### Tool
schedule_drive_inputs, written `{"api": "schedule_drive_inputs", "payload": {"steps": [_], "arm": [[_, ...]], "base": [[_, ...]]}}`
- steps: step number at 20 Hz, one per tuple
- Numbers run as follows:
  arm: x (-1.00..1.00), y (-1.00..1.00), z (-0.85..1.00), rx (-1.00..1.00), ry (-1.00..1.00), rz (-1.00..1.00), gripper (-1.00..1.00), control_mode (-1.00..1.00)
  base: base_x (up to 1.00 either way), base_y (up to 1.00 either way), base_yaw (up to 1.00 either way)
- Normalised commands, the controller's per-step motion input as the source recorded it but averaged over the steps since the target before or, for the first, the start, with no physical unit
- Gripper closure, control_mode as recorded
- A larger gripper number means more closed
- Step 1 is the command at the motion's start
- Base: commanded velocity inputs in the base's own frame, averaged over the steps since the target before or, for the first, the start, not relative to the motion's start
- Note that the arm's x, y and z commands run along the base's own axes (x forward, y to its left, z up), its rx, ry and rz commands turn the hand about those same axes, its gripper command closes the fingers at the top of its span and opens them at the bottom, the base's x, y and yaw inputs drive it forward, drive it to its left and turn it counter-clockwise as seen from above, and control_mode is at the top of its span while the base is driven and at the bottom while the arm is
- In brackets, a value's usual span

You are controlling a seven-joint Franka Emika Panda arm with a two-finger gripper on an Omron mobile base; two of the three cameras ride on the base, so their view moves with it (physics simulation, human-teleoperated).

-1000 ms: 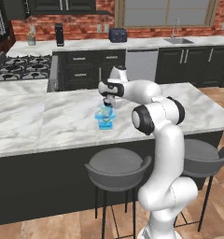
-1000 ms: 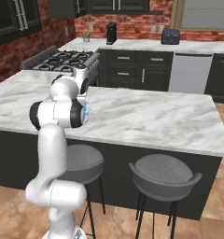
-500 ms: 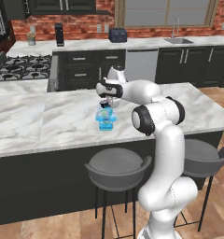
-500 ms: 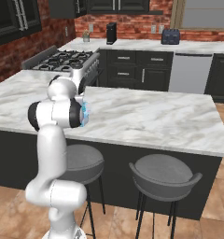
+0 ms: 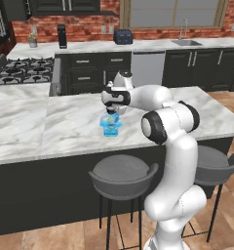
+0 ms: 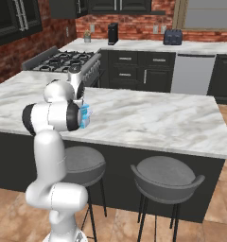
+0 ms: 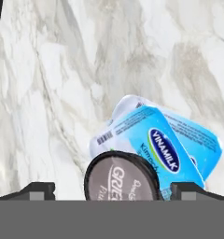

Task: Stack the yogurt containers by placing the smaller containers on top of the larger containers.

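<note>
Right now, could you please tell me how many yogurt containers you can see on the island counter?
3, stacked together: the wide light-blue tub lowest, the medium blue cup lying on it, and the small dark round cup on top, nearest the camera. Others could be hidden behind the arm.

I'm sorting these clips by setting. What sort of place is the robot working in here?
A home-style kitchen, rendered rather than real. A gas stove sits against the brick wall, a sink with faucet lies under the window, and bar stools stand at a marble island counter.

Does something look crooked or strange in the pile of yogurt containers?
Yes. In the hand view the dark round cup sits off-centre, toward one edge of the blue tubs below, which lie turned against each other, not squared.
</note>
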Motion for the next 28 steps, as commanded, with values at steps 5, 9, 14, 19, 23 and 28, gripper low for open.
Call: {"api": "schedule_drive_inputs", "payload": {"steps": [5,9,14,19,23,28], "arm": [[-0.53,-0.04,0.0,0.0,-0.12,0.0,-1.0,-1.0],[-0.6,-0.23,0.33,0.01,-0.08,0.0,-1.0,-1.0],[-0.41,-0.49,0.82,0.04,0.08,-0.07,-1.0,-1.0],[-0.48,-0.62,0.99,0.01,0.27,-0.14,-1.0,-1.0],[-0.57,-0.51,0.8,-0.07,0.44,-0.06,-1.0,-1.0],[-0.94,-0.06,0.22,-0.23,0.22,0.02,-1.0,-1.0]], "base": [[0.0,0.0,0.0],[0.0,0.0,0.0],[0.0,0.0,0.0],[0.0,0.0,0.0],[0.0,0.0,0.0],[0.0,0.0,0.0]]}}
